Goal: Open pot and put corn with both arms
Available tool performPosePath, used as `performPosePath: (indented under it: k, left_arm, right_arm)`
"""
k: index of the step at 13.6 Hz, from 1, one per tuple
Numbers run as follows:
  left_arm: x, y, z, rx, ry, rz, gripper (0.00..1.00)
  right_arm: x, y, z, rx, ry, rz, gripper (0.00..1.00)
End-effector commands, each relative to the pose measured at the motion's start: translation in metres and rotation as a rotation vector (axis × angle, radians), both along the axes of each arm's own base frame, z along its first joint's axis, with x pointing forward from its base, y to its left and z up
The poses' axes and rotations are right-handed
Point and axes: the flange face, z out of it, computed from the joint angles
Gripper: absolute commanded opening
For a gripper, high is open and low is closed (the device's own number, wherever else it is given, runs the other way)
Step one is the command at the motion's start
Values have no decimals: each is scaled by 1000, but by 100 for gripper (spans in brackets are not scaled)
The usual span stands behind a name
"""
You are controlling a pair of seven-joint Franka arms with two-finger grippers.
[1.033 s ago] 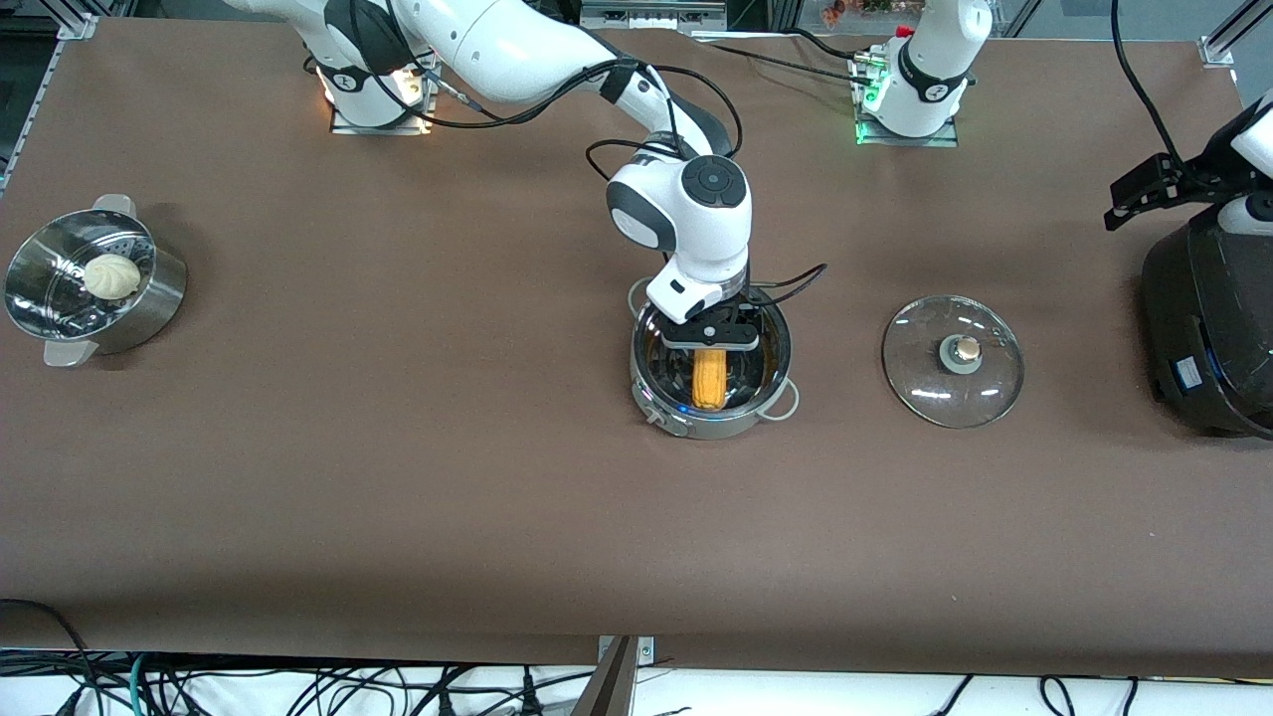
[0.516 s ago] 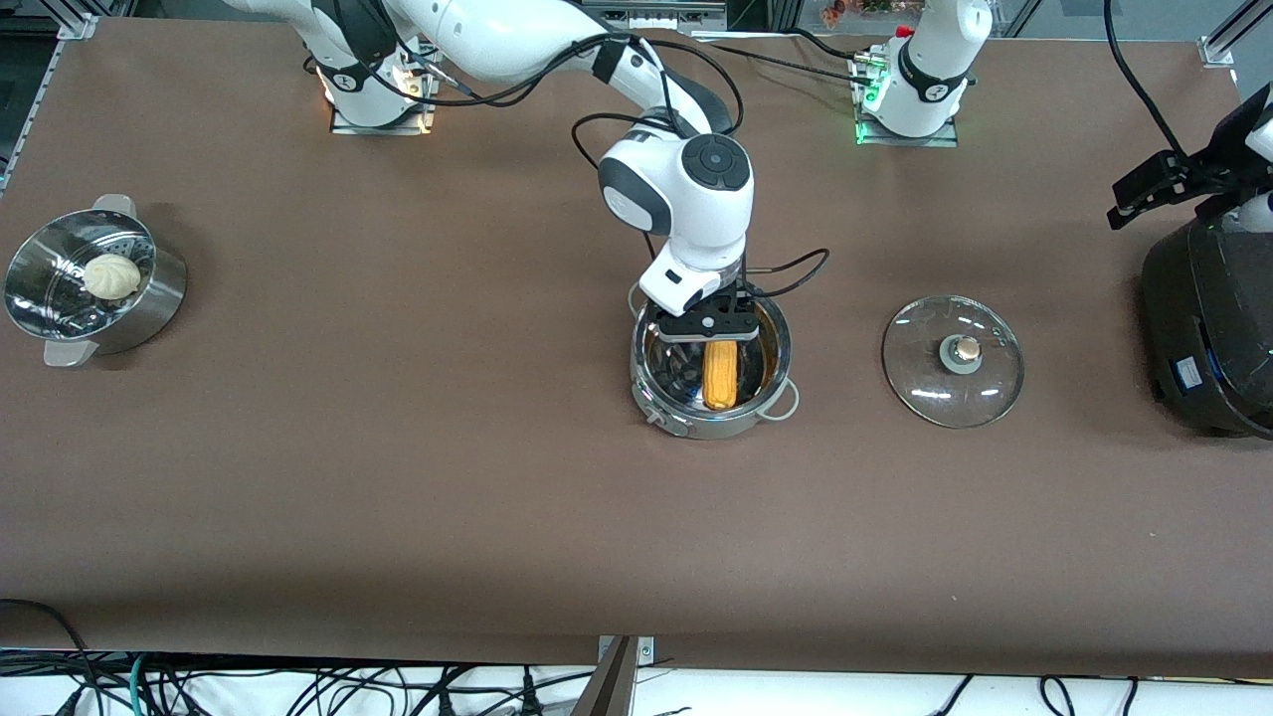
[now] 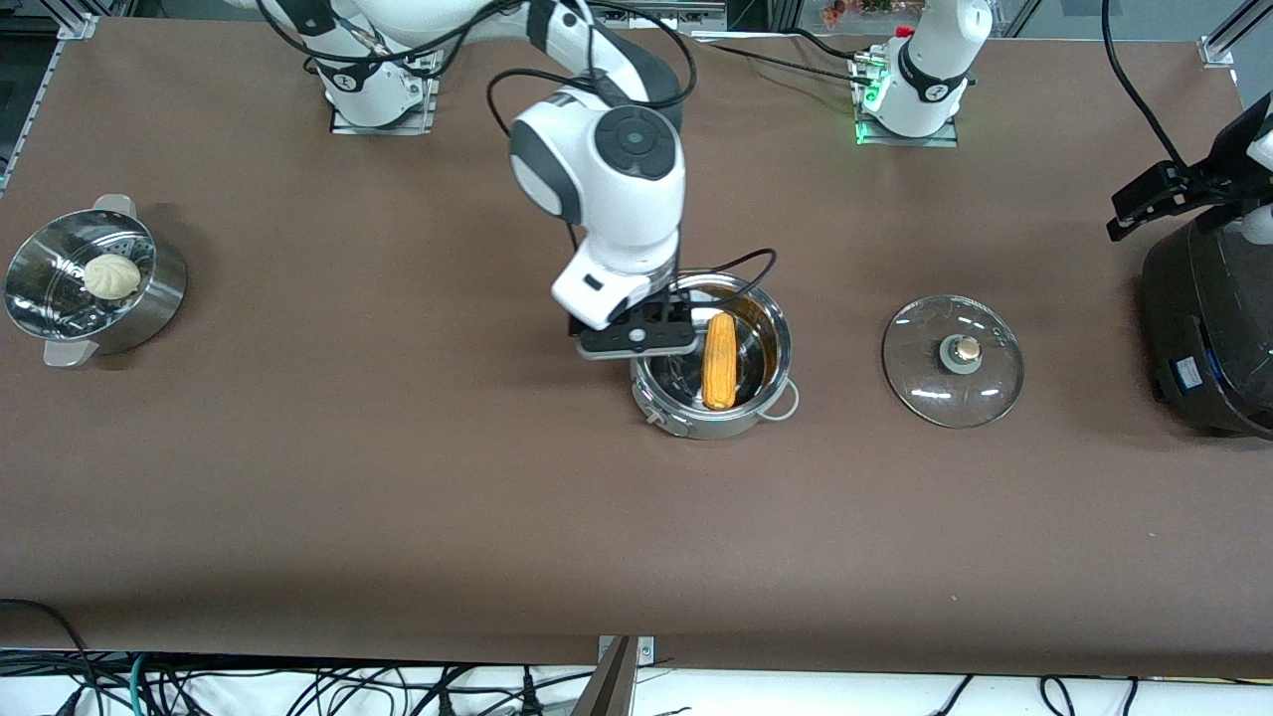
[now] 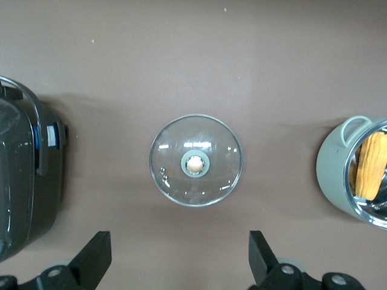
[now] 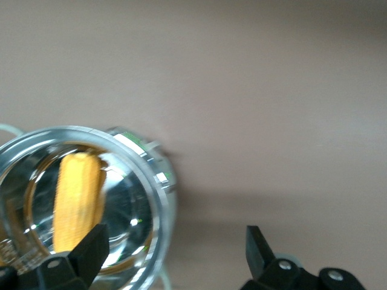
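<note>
The steel pot (image 3: 712, 426) stands uncovered mid-table, and the yellow-orange corn (image 3: 719, 361) lies inside it. The pot's glass lid (image 3: 953, 360), with its tan knob, rests flat on the table toward the left arm's end. My right gripper (image 3: 636, 341) hangs open and empty over the pot's rim on the side toward the right arm's end. In the right wrist view the corn (image 5: 75, 199) sits in the pot (image 5: 158, 181), clear of my right gripper (image 5: 175, 244). My left gripper (image 3: 1159, 191) waits open and empty, high up by the rice cooker, looking down on the lid (image 4: 195, 162).
A perforated steamer pot (image 3: 149, 308) holding a white bun (image 3: 110, 275) stands at the right arm's end. The big black rice cooker (image 3: 1208, 328) stands at the left arm's end. Cables hang below the table's front edge.
My right gripper has lifted out of the pot and moved toward the right arm's end, leaving the corn lying in the pot. The left gripper has hardly moved.
</note>
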Motion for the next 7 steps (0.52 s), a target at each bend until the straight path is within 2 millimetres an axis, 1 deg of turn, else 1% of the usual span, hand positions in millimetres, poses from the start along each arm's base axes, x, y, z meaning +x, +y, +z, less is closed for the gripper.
performPosePath:
  k: [1, 2, 4, 5, 7]
  left_arm:
    - [18, -3, 5, 12, -1, 5, 100]
    - [18, -4, 4, 12, 3, 4, 100]
    - [18, -5, 5, 11, 2, 2, 100]
    - [18, -4, 5, 12, 2, 2, 100]
    - [18, -4, 5, 12, 2, 2, 100]
  right_arm:
    - [19, -56, 45, 11, 47, -36, 100]
    - [29, -82, 59, 10, 64, -28, 100]
    - [50, -136, 75, 10, 106, -12, 100]
    - [60, -164, 82, 17, 125, -30, 100]
    - [68, -217, 106, 10, 148, -100, 100]
